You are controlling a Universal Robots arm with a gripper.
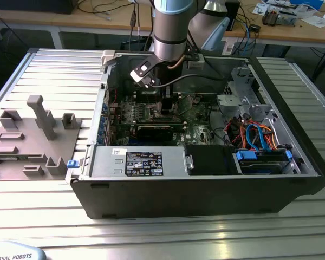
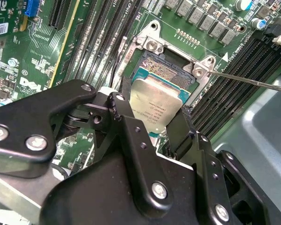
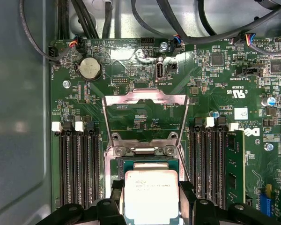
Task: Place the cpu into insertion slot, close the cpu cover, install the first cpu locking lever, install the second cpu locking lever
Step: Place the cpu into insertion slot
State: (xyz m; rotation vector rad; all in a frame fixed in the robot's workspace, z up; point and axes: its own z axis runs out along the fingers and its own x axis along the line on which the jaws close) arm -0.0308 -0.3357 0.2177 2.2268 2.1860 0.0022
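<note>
The jaws are pressed against two opposite edges of the cpu (image 2: 160,101), which is pinched between the black fingers (image 2: 125,105) of the gripper (image 2: 154,107). In the first wrist view the cpu (image 3: 151,197) is seen with its dull silver top up, clamped in the gripper (image 3: 151,188) over the insertion slot (image 3: 150,164). A strip of the slot is left uncovered on the side toward its hinge bracket. In the second wrist view the dark contact field of the insertion slot (image 2: 165,70) is seen just beyond the chip's edge. Whether the chip is already seated in the slot or is held just above it cannot be told.

The cpu cover (image 3: 145,98) is swung open, away from the slot, toward the board edge where the coin cell (image 3: 89,68) is mounted. A thin metal rod (image 2: 253,82) is seen running from one corner of the slot frame across the neighbouring memory slots (image 2: 225,89). Long dark memory slots (image 3: 79,164) are set on both sides of the socket on the green circuit board (image 3: 131,75).

In the exterior view the arm (image 1: 170,27) is lowered into the open computer case (image 1: 206,187), which is laid on its side on a ribbed metal table (image 1: 43,70). A grey fixture plate (image 1: 27,146) is laid on the table at the exterior view's left, just beside the case.
</note>
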